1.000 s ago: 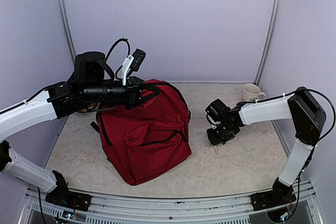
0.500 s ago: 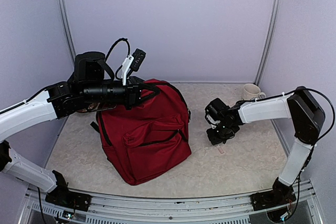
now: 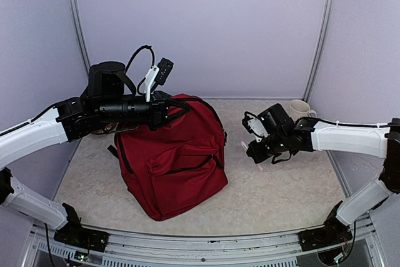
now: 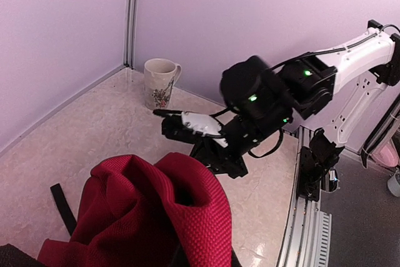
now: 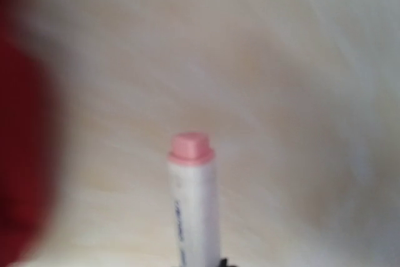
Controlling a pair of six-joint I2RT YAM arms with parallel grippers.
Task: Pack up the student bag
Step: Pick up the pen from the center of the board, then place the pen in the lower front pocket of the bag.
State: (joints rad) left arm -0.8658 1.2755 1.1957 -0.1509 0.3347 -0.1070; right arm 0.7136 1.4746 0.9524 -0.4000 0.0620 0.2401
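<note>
The left claw (image 3: 167, 109) is clenched on the top edge of the bag (image 3: 175, 161), pinching a bunch of the dark-red cloth beside a black strap. In the left wrist view that cloth rises in a folded hump right in front of the camera. The bag stands upright on the left half of the table (image 3: 281, 198), with its front pocket and black zippers turned toward the arm bases. Its top is lifted toward the left arm, which reaches in level from the left wall.

The right claw (image 3: 252, 152) grasps a marker (image 5: 192, 211), a white barrel with a pink cap. The capped end sticks out past the fingertips, and the right wrist view shows it against the blurred pale table below. A blur of red fills the left edge of that view. The right claw hangs above the table just to the right of the bag, apart from it, and its arm stretches in from the right side.

A cream mug (image 3: 300, 110) with a printed pattern stands upright in the far right corner of the table, behind the right claw and well apart from the bag.
</note>
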